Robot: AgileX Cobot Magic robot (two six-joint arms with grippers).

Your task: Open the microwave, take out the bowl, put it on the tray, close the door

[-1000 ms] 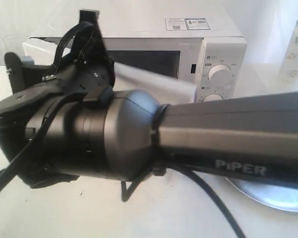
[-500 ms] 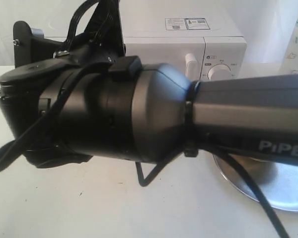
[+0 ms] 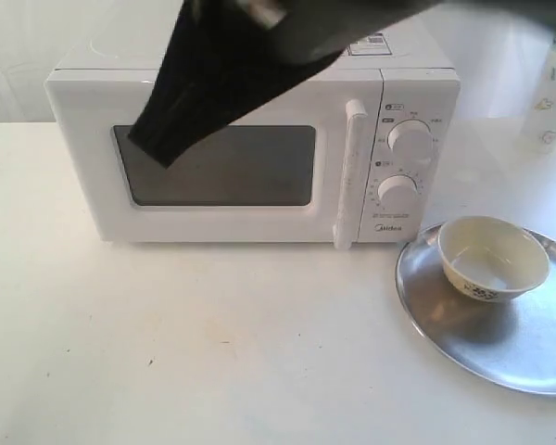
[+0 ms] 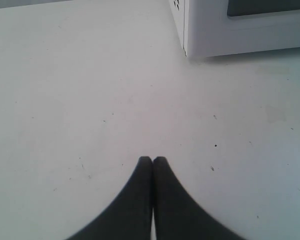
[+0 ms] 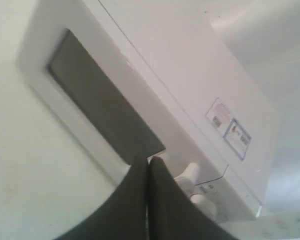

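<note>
Trouble from here would likely start at the small round cream-white ceramic bowl (image 3: 493,258), which sits upright on the large round shiny silver metal tray (image 3: 463,329) in the lower right of the exterior view, toward the tray's upper-left rim rather than its centre; a careless sweep of an arm could nudge it off. The white door (image 3: 222,211) of the white boxy microwave (image 3: 421,215) looks flush, so the task seems essentially done, yet a latch not fully caught could let it spring open. The right gripper (image 5: 149,162), fingers pressed together and empty, hangs near the door's window and could clip the vertical white bar handle (image 3: 352,176). The left gripper (image 4: 152,160), also pinched together with nothing in it, hovers over the bare white table (image 3: 213,352). Count: one bowl, one tray, one microwave, one door, one handle, two dials, two grippers.
</note>
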